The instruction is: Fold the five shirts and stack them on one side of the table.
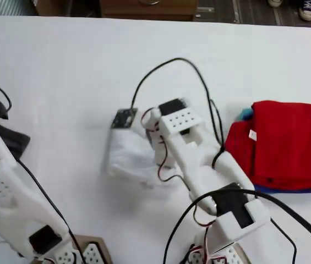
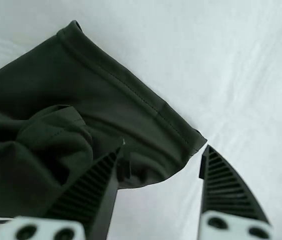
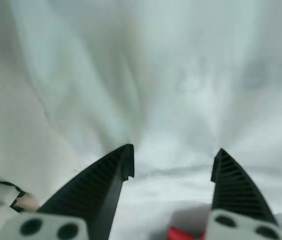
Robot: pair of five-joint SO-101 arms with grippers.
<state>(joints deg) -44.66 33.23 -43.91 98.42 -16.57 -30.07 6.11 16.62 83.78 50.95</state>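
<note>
A crumpled white shirt (image 1: 125, 157) lies mid-table, hard to tell from the white cloth. My right gripper (image 3: 173, 167) hangs open just above it, with white fabric (image 3: 145, 90) under both fingers; the arm's head (image 1: 174, 118) sits over the shirt's right side. At the table's left edge lies a dark shirt (image 1: 9, 140), bunched up. My left gripper (image 2: 160, 172) is open over it, and the shirt's hemmed edge (image 2: 131, 90) runs between the fingers. A folded red shirt (image 1: 282, 143) tops a stack at the right, with a blue one (image 1: 284, 190) peeking out beneath.
The table (image 1: 61, 60) is covered in white cloth, bare across the back. Black cables (image 1: 199, 82) loop from the right arm over the middle. Both arm bases (image 1: 83, 253) stand at the near edge.
</note>
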